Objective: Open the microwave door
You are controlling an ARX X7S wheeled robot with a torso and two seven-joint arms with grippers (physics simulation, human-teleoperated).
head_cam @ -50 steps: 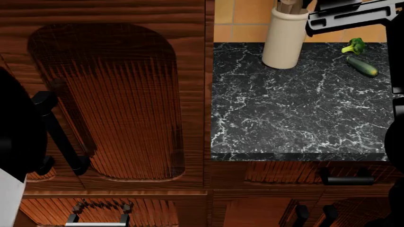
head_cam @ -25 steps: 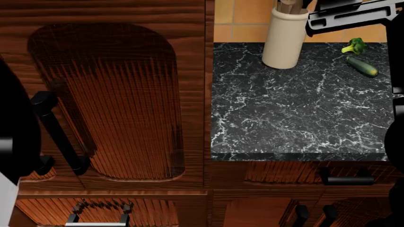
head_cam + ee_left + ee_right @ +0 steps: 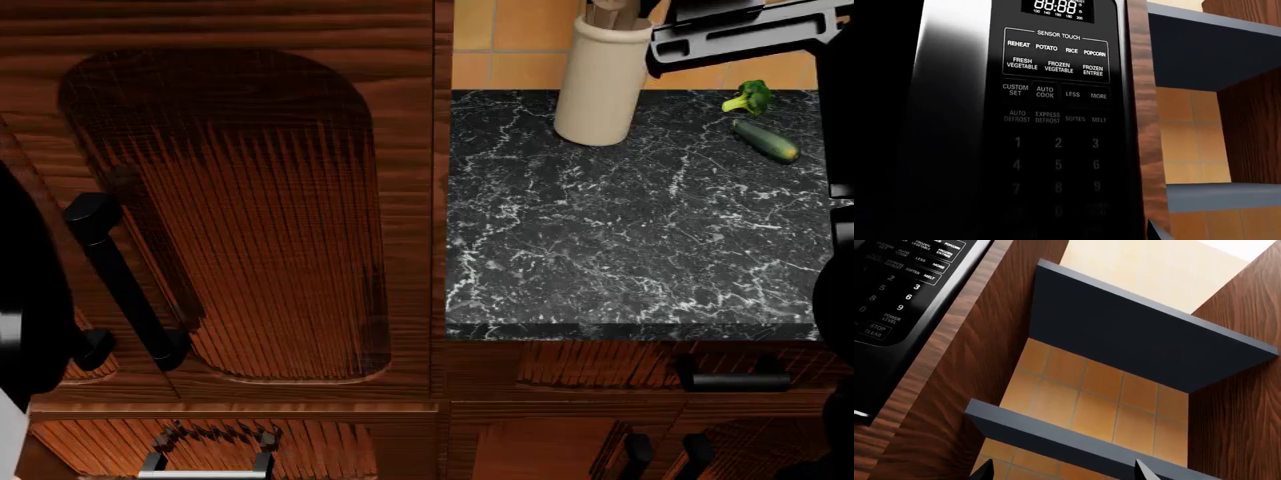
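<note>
The microwave's black control panel (image 3: 1054, 100) fills the left wrist view from very close, with the dark glossy door (image 3: 901, 125) beside it. Of my left gripper only one fingertip (image 3: 1152, 233) shows, at the panel's wooden side; the other is lost against the black, so its state is unclear. The right wrist view catches the same panel (image 3: 894, 290) at one edge. My right gripper (image 3: 1063, 471) is open with nothing between its fingers, facing the tiled wall beside the microwave. The head view does not show the microwave.
Two dark shelves (image 3: 1074, 440) cross the orange tiled wall (image 3: 1087, 390) between wooden cabinet sides. Below, a wooden cabinet door with a black handle (image 3: 123, 285) adjoins a black marble counter (image 3: 627, 240) holding a cream utensil jar (image 3: 603, 80), broccoli (image 3: 750, 97) and a cucumber (image 3: 766, 140).
In the head view the dark bulk of my left arm has slid further off the left edge, uncovering more of the cabinet handle. Nothing else has moved.
</note>
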